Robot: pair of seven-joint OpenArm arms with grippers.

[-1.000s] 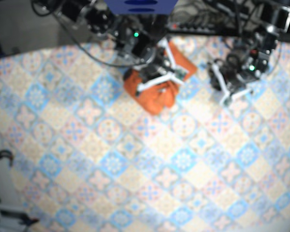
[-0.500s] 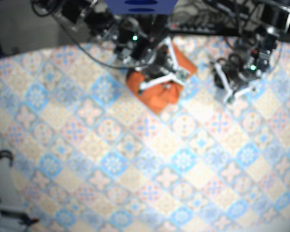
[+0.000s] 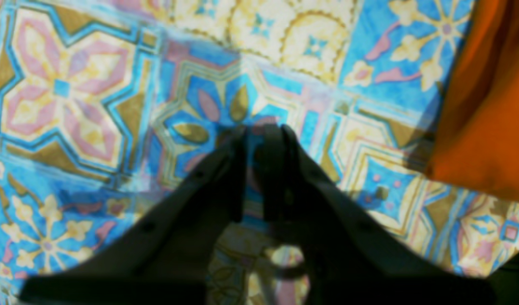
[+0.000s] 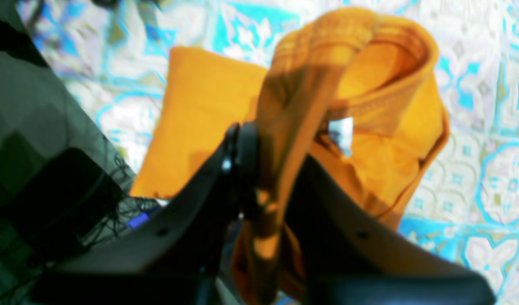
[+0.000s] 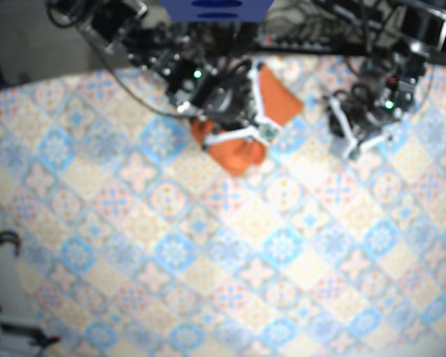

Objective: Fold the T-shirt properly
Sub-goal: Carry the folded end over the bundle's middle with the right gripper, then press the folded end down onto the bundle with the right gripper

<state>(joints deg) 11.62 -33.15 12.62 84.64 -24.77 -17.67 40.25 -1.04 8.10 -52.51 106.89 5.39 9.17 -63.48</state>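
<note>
The T-shirt (image 5: pixel 238 158) is lying on the bench (image 5: pixel 208 245) near its far edge. The right gripper (image 4: pixel 265 148) is sitting over it, its fingers (image 4: pixel 242 144) pinching a raised fold. The left gripper (image 3: pixel 261 135) is hanging just beside the T-shirt, apart from it, over the bench.

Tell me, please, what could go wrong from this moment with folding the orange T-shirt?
1. The right gripper pinches only a bunched strip of the T-shirt near the collar. The fabric might slip out, or the pull might drag the flat folded part out of shape.
2. The left gripper is shut on nothing above the tablecloth, beside the shirt. Nothing pins the layers, so they may shift.
</note>
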